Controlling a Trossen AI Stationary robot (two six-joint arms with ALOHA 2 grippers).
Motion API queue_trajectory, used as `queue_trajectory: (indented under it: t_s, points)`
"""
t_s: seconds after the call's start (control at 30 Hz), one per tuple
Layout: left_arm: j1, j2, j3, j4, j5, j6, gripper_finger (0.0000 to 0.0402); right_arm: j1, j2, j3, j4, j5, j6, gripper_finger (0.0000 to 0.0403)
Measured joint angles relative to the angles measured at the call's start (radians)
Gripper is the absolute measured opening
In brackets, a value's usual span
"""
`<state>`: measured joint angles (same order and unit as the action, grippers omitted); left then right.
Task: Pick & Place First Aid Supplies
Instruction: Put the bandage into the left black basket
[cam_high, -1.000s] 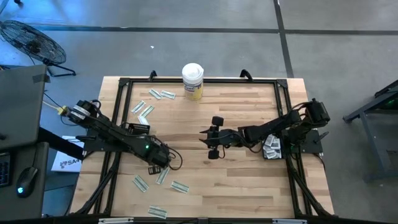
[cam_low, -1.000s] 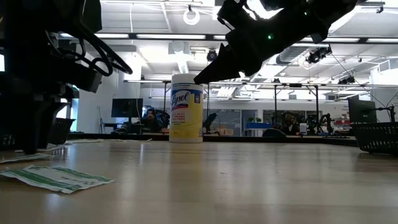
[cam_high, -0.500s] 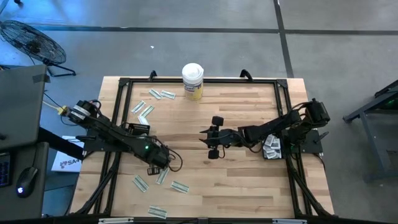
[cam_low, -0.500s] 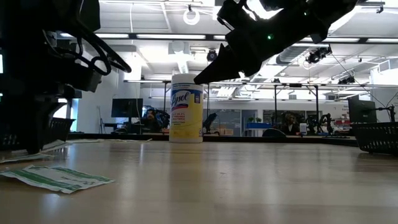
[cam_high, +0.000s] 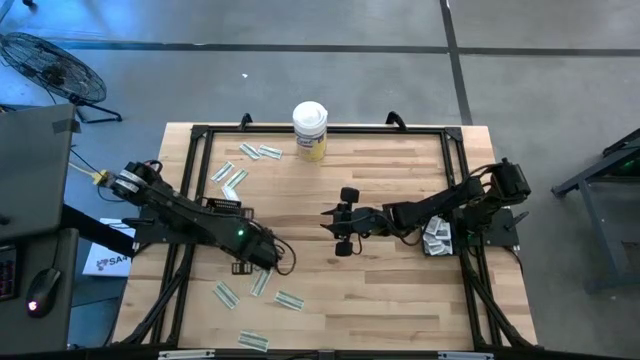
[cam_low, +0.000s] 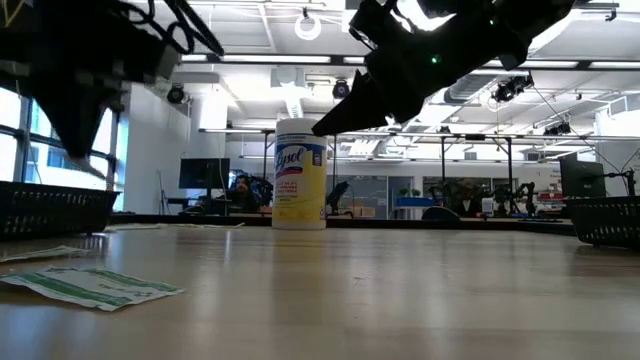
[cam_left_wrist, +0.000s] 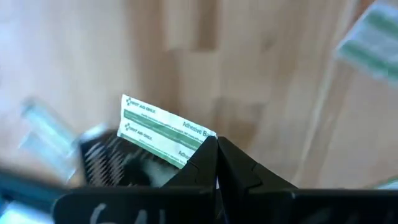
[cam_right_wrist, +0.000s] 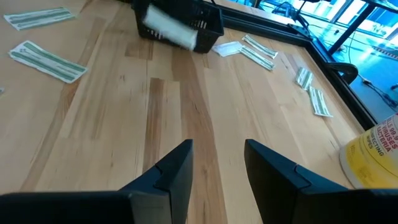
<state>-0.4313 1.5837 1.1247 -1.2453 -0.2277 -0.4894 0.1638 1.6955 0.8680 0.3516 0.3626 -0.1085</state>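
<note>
Wooden tabletop (cam_high: 390, 290) fills the scene, with a busy workshop behind it in the low view, and the white-lidded yellow canister (cam_high: 310, 130) at the far edge is the marker for everything else. Nearest of all, well short of the canister on its left side, several green-and-white packets (cam_high: 262, 283) lie scattered flat on the boards, and one more packet (cam_low: 95, 285) sprawls right up front in the low view. Just beyond that scatter the left gripper (cam_high: 241, 267) hangs clear of the table, clenched tight on one adhesive bandage strip (cam_left_wrist: 165, 129), the fingertips (cam_left_wrist: 217, 152) meeting over its end. Further on, roughly level with it and straight in front of the canister, the right gripper (cam_high: 338, 226) hovers mid-table, fingers (cam_right_wrist: 171, 168) parted and holding nothing. Closest to the canister, just to its left, another handful of strips (cam_high: 235, 172) rests flat.
</note>
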Motion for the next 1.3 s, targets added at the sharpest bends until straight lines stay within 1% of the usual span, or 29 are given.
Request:
queue_trajectory:
  t_s: [0.07,0.13,0.27,0.5,0.67,0.8,0.97,1.03,1.13,1.2,1.3]
  points:
    - [0.0,-0.001,0.032,-0.105,-0.036,-0.049,0.0,0.0,0.0,0.0,-0.005,0.0,0.0,0.0138]
    - [0.0,-0.002,0.039,-0.2,-0.059,-0.1,0.0,0.0,0.0,0.0,-0.004,0.0,0.0,0.0138]
    - [0.0,-0.002,-0.003,-0.248,-0.038,-0.133,0.0,0.0,0.0,0.0,-0.004,0.0,0.0,0.0138]
    - [0.0,-0.002,-0.143,-0.22,-0.006,-0.072,0.0,0.0,0.0,0.0,-0.007,0.0,0.0,0.0138]
    - [-0.001,-0.002,-0.242,-0.1,0.073,-0.015,0.0,0.0,0.0,0.0,-0.005,0.0,0.0,0.0138]
    - [-0.001,-0.002,-0.268,-0.011,0.074,-0.014,0.0001,0.0,0.0,0.0,-0.002,0.001,0.0,0.0138]
    - [0.0,-0.002,-0.25,-0.013,0.031,-0.039,0.0017,0.0,0.0,0.0,0.004,0.001,0.0,0.0138]
    - [-0.001,-0.002,-0.235,-0.027,0.009,-0.042,0.003,0.0,0.0,0.0,0.004,0.001,0.0,0.0138]
    - [-0.001,-0.002,-0.197,-0.09,-0.007,-0.046,0.0055,0.0,0.0,0.0,0.004,0.001,0.0,0.0138]
    - [0.0,-0.002,-0.148,-0.171,0.017,-0.048,0.007,0.0,0.0,0.0,0.004,0.001,-0.001,0.0138]
    - [-0.001,-0.002,-0.035,-0.264,0.114,-0.103,0.0082,0.0,0.0,0.0,0.004,0.001,-0.003,0.0138]
